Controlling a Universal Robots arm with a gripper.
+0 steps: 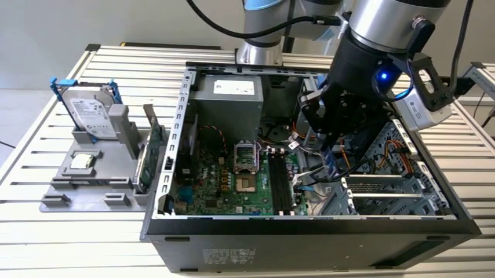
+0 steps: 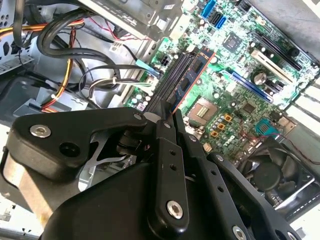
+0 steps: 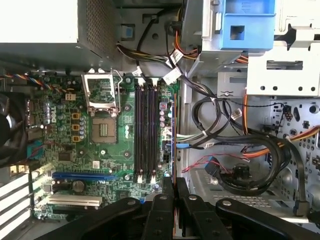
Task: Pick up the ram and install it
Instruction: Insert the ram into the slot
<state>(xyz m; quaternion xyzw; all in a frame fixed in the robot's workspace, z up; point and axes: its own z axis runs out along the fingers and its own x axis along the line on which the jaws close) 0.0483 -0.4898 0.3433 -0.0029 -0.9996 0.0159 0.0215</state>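
Note:
My gripper (image 1: 334, 149) hangs inside the open computer case (image 1: 309, 223), shut on the ram (image 1: 332, 166), a thin dark bluish stick that points down from the fingers. In both wrist views the gripper (image 2: 170, 117) (image 3: 174, 186) holds the ram (image 2: 196, 67) (image 3: 173, 150), with an orange line along it. The stick hovers just beside the black memory slots (image 3: 145, 130) (image 1: 280, 180) (image 2: 172, 82) on the green motherboard (image 1: 224, 182), on the cable side, and is not seated in a slot.
Bundles of cables (image 3: 240, 150) and a metal drive cage (image 1: 395, 191) lie on the exterior view's right of the slots. The processor socket (image 1: 243, 156) is on their other side. Outside the case, a grey stand (image 1: 85, 185) holds a hard drive (image 1: 89, 110) and a green card (image 1: 152, 147).

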